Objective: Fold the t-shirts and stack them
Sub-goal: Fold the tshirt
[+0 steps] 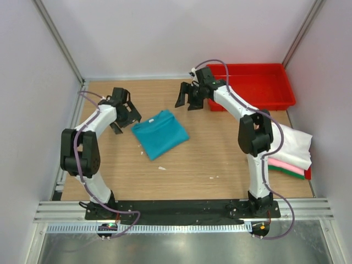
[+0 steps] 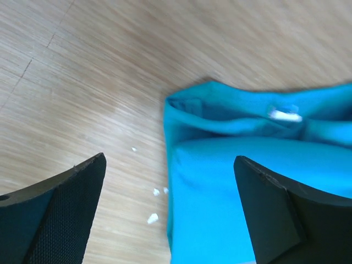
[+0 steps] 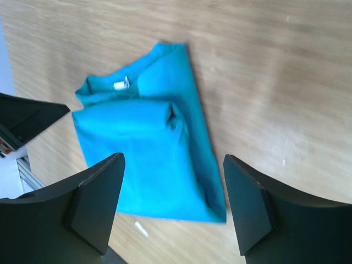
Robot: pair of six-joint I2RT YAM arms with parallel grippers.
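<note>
A folded teal t-shirt (image 1: 160, 133) lies on the wooden table, left of centre. It also shows in the left wrist view (image 2: 247, 181) with its white neck label (image 2: 285, 115), and in the right wrist view (image 3: 148, 154). My left gripper (image 1: 124, 116) is open and empty, just left of the shirt, above its edge (image 2: 170, 165). My right gripper (image 1: 188, 99) is open and empty, raised above the table behind and to the right of the shirt (image 3: 173, 165). A stack of folded white (image 1: 291, 144), pink (image 1: 286, 165) and green (image 1: 289, 172) shirts sits at the right edge.
A red plastic tray (image 1: 258, 82) stands at the back right, just behind my right arm. Small white scraps (image 1: 161, 168) lie on the table near the front of the teal shirt. Side walls close in the table left and right.
</note>
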